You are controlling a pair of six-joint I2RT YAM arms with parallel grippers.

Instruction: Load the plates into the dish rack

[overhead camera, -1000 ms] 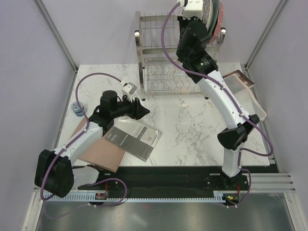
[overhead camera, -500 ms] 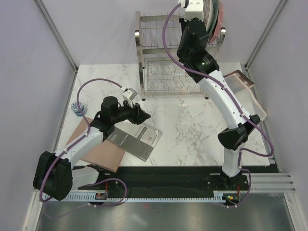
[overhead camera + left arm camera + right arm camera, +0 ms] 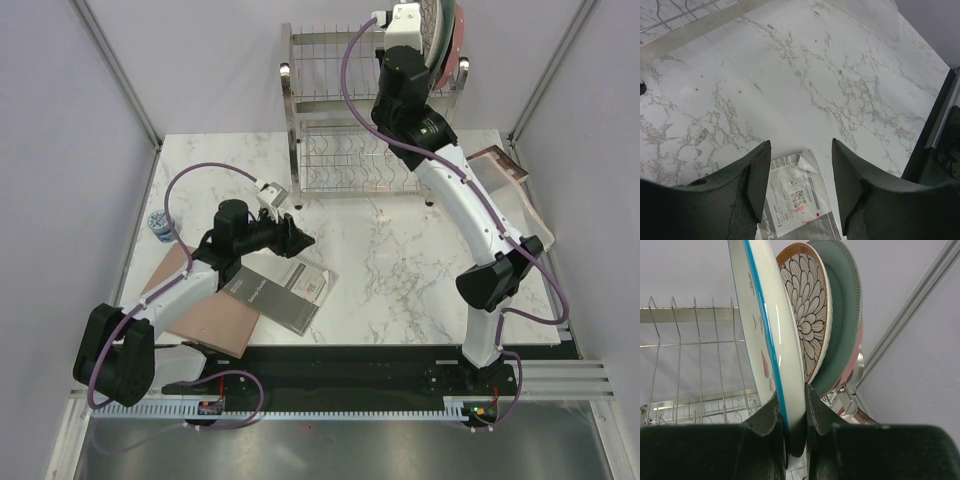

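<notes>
Four plates are bunched on edge at the right end of the dish rack [image 3: 330, 130], upper right of the overhead frame. On my right wrist feed, the right fingers [image 3: 812, 405] are pinched narrow on the bottom rim of the white plate [image 3: 765, 340], which has a blue edge and a red fruit mark on its face. It's upright with a slight tilt, at the left of the stack.

Just right of it stands the petal plate [image 3: 807, 315], brown-rimmed. Behind that is the grey-green plate [image 3: 842, 315], and the pink plate [image 3: 856, 360] is rearmost, with only a sliver showing. I can't tell whether the white plate's rim is seated in a slot or just hanging; the fingers block the view. Empty rack wires fill the left of that feed.

The left fingers [image 3: 765, 165] are spread fairly wide and hold nothing. They hover over the marble worktop [image 3: 400, 260], left of centre in the overhead frame. A corner of the dark booklet [image 3: 795, 200] shows between them at the bottom of the left wrist feed. The booklet overlaps the brown board [image 3: 215, 315] at lower left.
</notes>
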